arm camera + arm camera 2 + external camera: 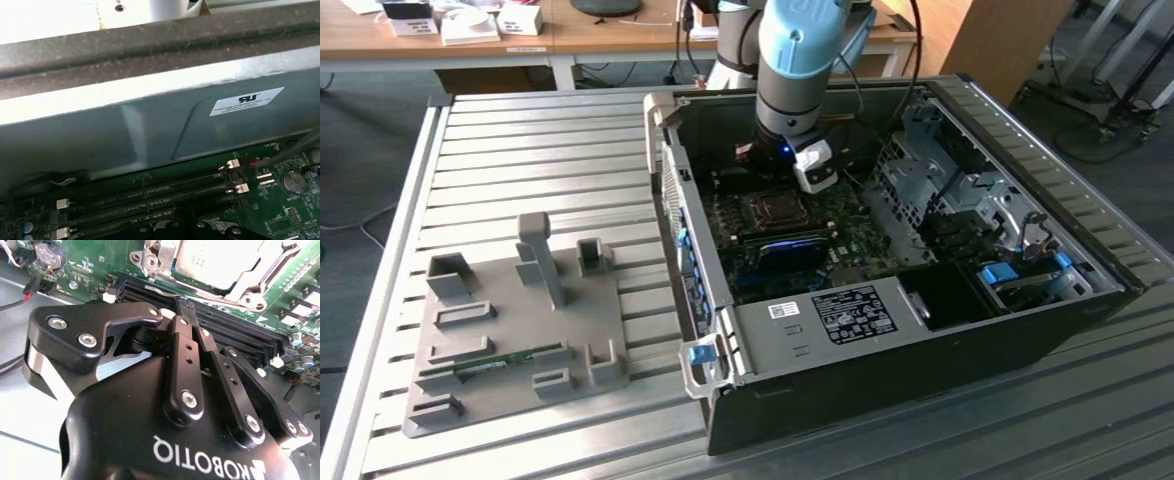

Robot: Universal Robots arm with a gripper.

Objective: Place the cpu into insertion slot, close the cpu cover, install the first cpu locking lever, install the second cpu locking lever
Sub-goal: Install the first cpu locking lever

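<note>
A light-blue and grey robot arm [794,60] reaches down from the upper middle of the exterior view into an open black computer case [881,370]. The case lies on a slatted metal table [534,150]. At the lower left of that frame, well apart from the case, sits a grey moulded fixture tray [507,330].

In the second wrist view the black two-finger gripper [181,305] has its fingertips pressed together with nothing between them. They hover just over the long black memory slots [240,335] of the green motherboard [90,270].

Just beyond those slots, the small square cpu with its silvery-grey metal top [210,260] sits in the socket. The thin metal cpu cover frame [247,280] surrounds its edges and seems to lie flat on it, though the framing cuts off too much to tell whether the levers are latched. In the exterior view the cpu socket [771,208] lies just below the arm's wrist, near the middle of the case.

The first wrist view shows the same memory slots [150,197] running beside the grey metal case wall [150,125], with a round silver coin battery [292,182] near their end.
</note>
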